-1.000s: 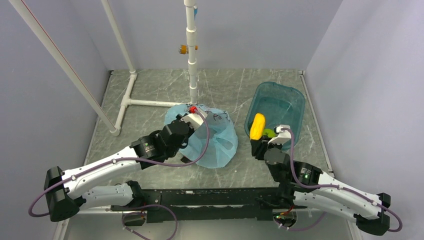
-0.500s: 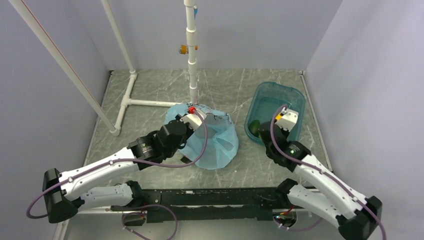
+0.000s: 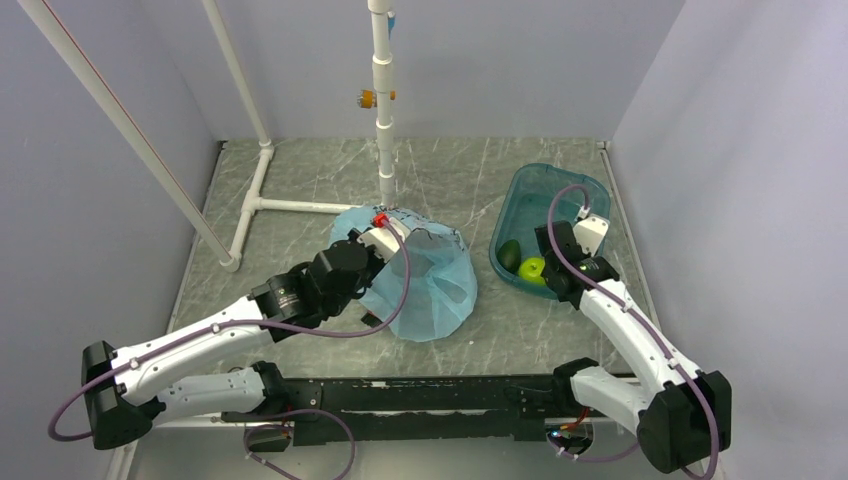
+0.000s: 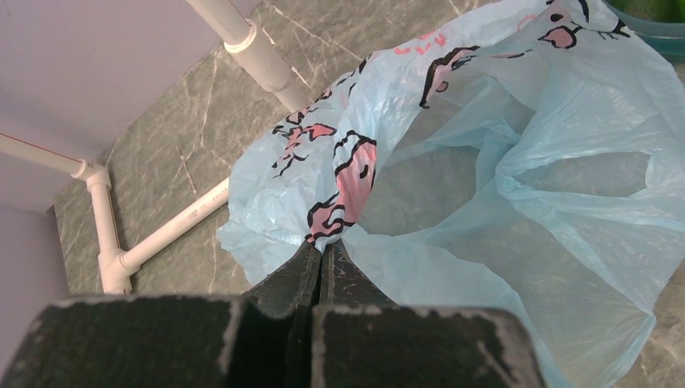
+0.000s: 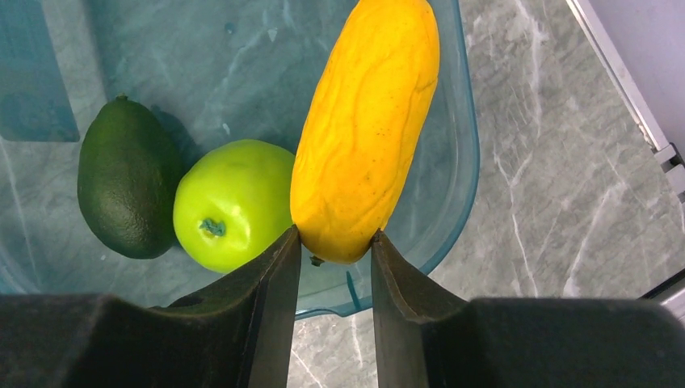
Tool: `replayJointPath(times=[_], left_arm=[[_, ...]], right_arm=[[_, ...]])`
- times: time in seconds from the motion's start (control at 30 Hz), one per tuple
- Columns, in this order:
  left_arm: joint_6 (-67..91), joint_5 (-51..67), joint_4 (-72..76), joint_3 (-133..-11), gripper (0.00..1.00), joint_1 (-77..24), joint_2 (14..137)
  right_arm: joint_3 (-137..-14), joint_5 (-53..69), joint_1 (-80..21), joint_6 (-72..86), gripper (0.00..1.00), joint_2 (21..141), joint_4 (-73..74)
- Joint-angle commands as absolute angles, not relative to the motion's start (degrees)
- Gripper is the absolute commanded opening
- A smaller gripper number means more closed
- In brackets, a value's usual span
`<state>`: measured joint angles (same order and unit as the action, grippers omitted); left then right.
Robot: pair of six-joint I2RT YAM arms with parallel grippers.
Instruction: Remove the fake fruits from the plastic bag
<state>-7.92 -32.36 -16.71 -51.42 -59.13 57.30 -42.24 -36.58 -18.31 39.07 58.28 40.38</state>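
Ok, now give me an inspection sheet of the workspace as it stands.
Surface: grey marbled table, dry, no spills seen.
Job's things: plastic bag lies crumpled on the table, mouth open, no fruit seen inside. The dark green fruit and green apple lie side by side in the teal tub. The yellow fruit is held over the tub.
Clutter: small black object on the table by the bag's edge.
Grippers: left gripper shut on the bag's printed edge; right gripper shut on the yellow fruit's near end.
Cables: purple cables run along both arms; the left one loops across the bag.
Surroundings: white pipe frame behind the bag; plain walls.
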Motion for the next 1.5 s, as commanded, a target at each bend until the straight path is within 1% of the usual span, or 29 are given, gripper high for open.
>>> replayJointPath(times=[0.0, 0.4, 0.5, 0.73, 0.87, 1.0, 1.03, 1.13, 1.2, 1.27, 1.3, 1.33, 1.37, 1.4, 1.43, 1.47], left_arm=[[-8.2, -31.1, -14.2, -52.1, 0.0, -59.4, 55.0], [-8.7, -31.4, -11.4, -50.0, 0.0, -59.4, 51.5], [-8.6, -32.9, -10.5, -49.3, 0.0, -59.4, 50.3], [-8.6, -36.6, -9.3, -48.2, 0.0, -59.4, 48.5], [-9.0, -35.7, -8.6, -47.9, 0.0, -59.4, 48.4], [-8.3, -33.4, -10.4, -49.1, 0.0, -59.4, 49.9], [-8.3, -32.8, -10.3, -49.0, 0.06, -59.4, 50.1], [-8.5, -31.5, -10.3, -49.1, 0.21, -59.5, 50.1], [-8.2, -31.4, -10.3, -48.9, 0.33, -59.4, 49.8], [-8.6, -31.3, -9.6, -48.4, 0.48, -59.4, 49.2], [-8.7, -31.4, -9.5, -48.4, 0.59, -59.4, 49.0], [-8.9, -31.3, -9.5, -48.3, 0.68, -59.4, 48.9], [-9.1, -31.2, -9.7, -48.4, 0.75, -59.4, 48.7], [-9.2, -30.9, -10.0, -48.5, 0.86, -59.4, 48.4], [-9.2, -30.8, -10.3, -48.7, 0.9, -59.4, 47.8], [-9.0, -30.1, -10.6, -48.8, 0.98, -59.4, 47.0]], right_arm=[[-41.9, -33.3, -16.3, 37.0, 0.2, 57.3, 38.2], [-41.1, -30.5, -15.9, 34.6, 0.59, 56.6, 36.1], [-40.9, -29.6, -15.9, 33.9, 0.63, 56.1, 35.6], [-39.9, -27.6, -15.9, 32.5, 0.64, 53.0, 33.9], [-38.6, -21.8, -16.0, 29.4, 0.76, 48.3, 31.0], [-36.9, -13.4, -16.0, 28.1, 0.94, 40.8, 29.1], [-36.7, -11.9, -16.0, 28.2, 0.98, 39.1, 28.9], [-37.1, -7.0, -16.0, 28.3, 0.99, 35.0, 28.9], [-38.4, -5.0, -16.0, 29.0, 0.99, 33.4, 30.2], [-39.7, -3.1, -16.0, 29.4, 0.99, 31.9, 31.4], [-40.3, -2.5, -16.0, 29.4, 0.99, 30.9, 32.0], [-41.2, -2.1, -16.0, 29.1, 0.99, 30.3, 32.7], [-42.0, -1.7, -16.0, 28.9, 0.99, 29.5, 33.3], [-42.9, -1.4, -16.0, 28.6, 0.99, 28.8, 33.9], [-43.9, -1.1, -16.0, 28.2, 0.99, 28.0, 34.6], [-45.0, -0.7, -16.0, 27.8, 0.99, 27.4, 35.6]])
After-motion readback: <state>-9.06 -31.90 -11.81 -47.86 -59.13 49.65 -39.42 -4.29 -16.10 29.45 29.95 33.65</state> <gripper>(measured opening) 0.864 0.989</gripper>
